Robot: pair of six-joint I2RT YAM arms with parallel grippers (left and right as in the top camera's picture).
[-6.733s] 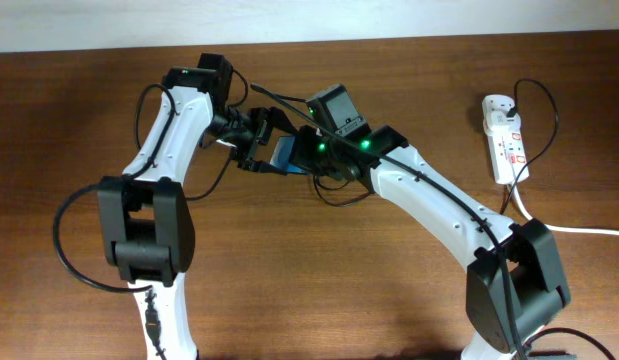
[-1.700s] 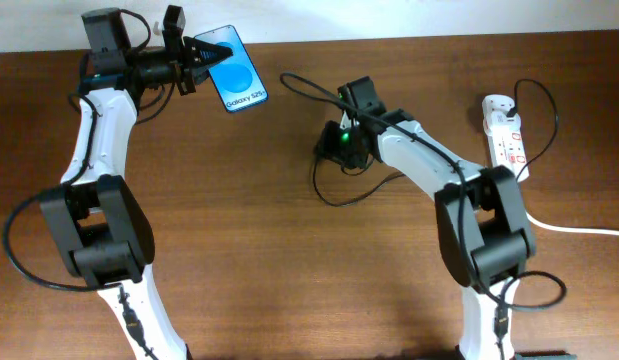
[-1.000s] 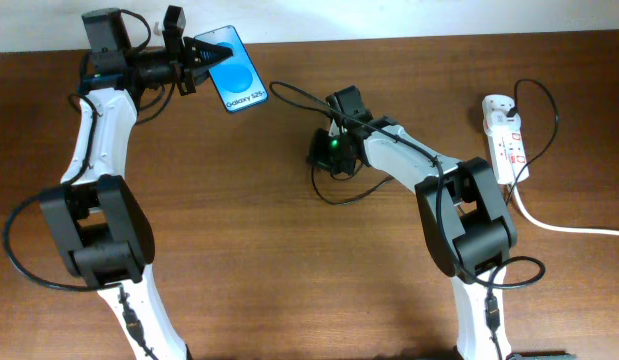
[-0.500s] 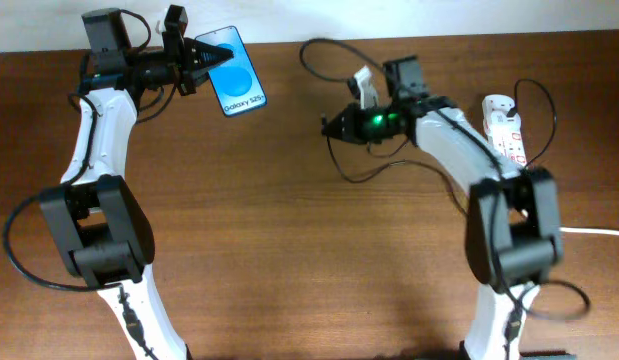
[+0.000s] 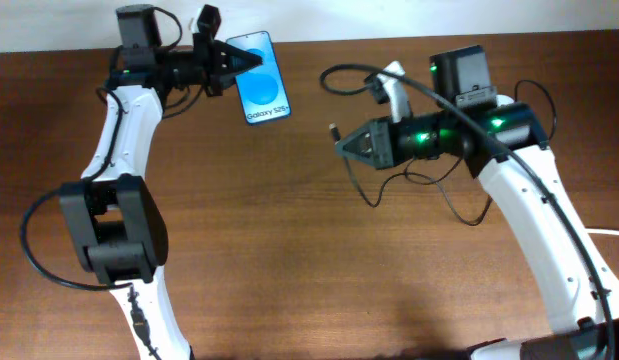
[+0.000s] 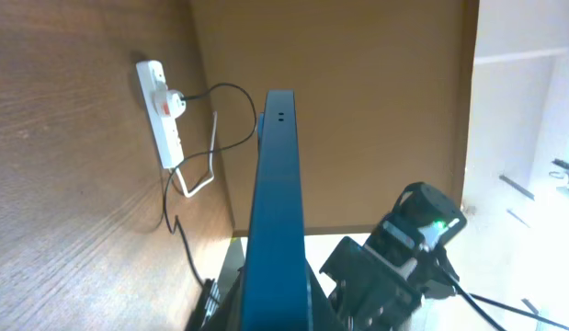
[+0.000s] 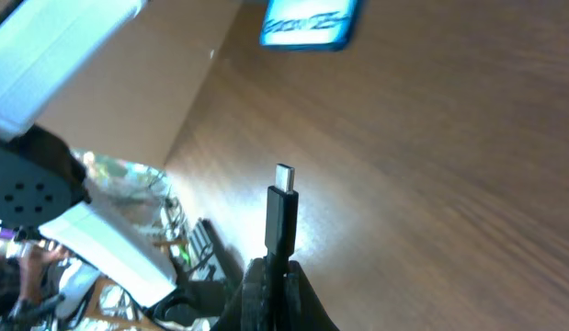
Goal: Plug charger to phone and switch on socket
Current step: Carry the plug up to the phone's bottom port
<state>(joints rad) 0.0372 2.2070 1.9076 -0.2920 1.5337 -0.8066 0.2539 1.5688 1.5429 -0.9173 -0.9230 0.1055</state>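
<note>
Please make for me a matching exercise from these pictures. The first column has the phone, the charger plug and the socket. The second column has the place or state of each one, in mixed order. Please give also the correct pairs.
Column one:
A. phone
B. charger plug
C. socket

Column two:
1. lies on the table, with a thin black cable running from it
2. gripped at one end by the left gripper, blue screen facing up
3. clamped in the right gripper, with its metal tip sticking out free

Right pairs: A-2, B-3, C-1.
</note>
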